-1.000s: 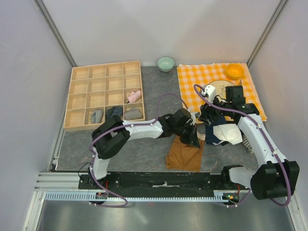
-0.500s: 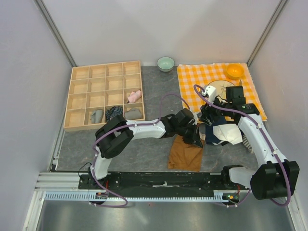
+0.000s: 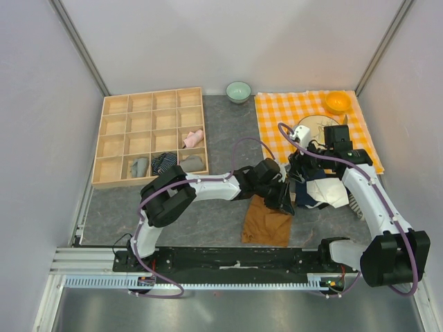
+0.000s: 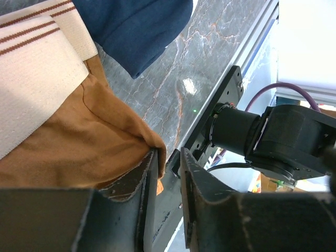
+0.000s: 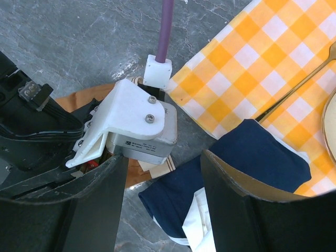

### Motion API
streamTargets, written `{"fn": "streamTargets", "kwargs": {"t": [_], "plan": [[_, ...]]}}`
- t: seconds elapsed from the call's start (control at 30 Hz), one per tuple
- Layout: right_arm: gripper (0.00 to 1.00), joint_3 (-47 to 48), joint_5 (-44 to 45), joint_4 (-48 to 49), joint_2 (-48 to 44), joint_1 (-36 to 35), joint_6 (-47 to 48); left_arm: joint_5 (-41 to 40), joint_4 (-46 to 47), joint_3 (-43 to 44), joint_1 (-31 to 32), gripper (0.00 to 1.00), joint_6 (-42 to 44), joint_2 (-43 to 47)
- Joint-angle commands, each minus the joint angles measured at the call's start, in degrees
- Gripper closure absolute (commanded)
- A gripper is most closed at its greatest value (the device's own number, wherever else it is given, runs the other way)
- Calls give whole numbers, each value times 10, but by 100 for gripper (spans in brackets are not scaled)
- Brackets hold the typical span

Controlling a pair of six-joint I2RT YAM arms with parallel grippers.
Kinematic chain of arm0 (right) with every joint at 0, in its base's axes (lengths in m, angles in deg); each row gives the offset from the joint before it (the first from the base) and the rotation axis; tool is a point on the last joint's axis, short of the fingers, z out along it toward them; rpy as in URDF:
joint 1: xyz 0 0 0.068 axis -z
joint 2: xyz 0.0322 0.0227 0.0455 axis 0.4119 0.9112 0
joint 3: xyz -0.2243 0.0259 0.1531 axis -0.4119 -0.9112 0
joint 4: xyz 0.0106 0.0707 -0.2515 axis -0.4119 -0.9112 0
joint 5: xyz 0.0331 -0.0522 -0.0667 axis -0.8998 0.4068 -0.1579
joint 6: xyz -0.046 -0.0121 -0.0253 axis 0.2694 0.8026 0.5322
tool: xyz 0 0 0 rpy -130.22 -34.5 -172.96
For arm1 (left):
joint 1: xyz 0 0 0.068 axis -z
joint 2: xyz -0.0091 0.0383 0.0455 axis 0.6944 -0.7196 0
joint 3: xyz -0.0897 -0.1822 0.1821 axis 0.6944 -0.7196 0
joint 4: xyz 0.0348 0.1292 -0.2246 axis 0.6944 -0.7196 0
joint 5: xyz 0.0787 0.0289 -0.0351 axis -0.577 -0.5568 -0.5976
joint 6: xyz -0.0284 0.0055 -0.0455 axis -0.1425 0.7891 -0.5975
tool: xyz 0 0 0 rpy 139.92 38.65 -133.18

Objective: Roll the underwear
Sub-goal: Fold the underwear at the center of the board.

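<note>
The rust-brown underwear lies flat on the grey table in front of the arms, its tan striped band at the top of the left wrist view. My left gripper sits low at the garment's far right edge. Its jaws stand a narrow gap apart, and the brown cloth laps against the inside of one finger, its edge between them. My right gripper hovers open just behind, above a navy cloth and the cream-white underwear, holding nothing.
A wooden compartment tray at the back left holds several rolled pieces. The orange-and-white checked cloth carries a plate, a spoon and an orange bowl. A green bowl stands behind.
My left gripper has slid a little right and toward the front along the brown underwear's edge, and its jaws have parted from shut. The right arm has stayed put.
</note>
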Motion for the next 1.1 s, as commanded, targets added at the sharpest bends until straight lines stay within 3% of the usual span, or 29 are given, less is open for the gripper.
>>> {"fn": "streamTargets", "kwargs": {"t": [0.0, 0.07, 0.2, 0.43, 0.53, 0.67, 0.83, 0.93, 1.07], "plan": [[34, 3, -22, 46, 5, -3, -8, 44, 13, -8, 24, 68, 3, 11], [34, 2, -20, 44, 12, -2, -6, 41, 9, -27, 24, 60, 12, 39], [34, 2, -20, 41, 24, -3, -3, 40, 8, -66, 24, 55, 27, 81], [34, -3, -32, 39, 37, -1, 3, 41, 17, -115, 24, 54, 48, 137], [33, -3, -36, 37, 42, -1, 5, 18, -15, -119, 23, 53, 85, 158], [33, -4, -41, 36, 46, -1, 7, -67, -127, -105, 24, 53, 178, 163], [33, -5, -47, 32, 59, 0, 14, -75, -164, -75, 23, 51, 210, 133], [33, -4, -59, 7, 84, 0, 36, -62, -160, -67, 23, 49, 211, 124], [34, 11, -78, -93, 132, 0, 137, -78, -142, -85, 23, 48, 219, 152]]}}
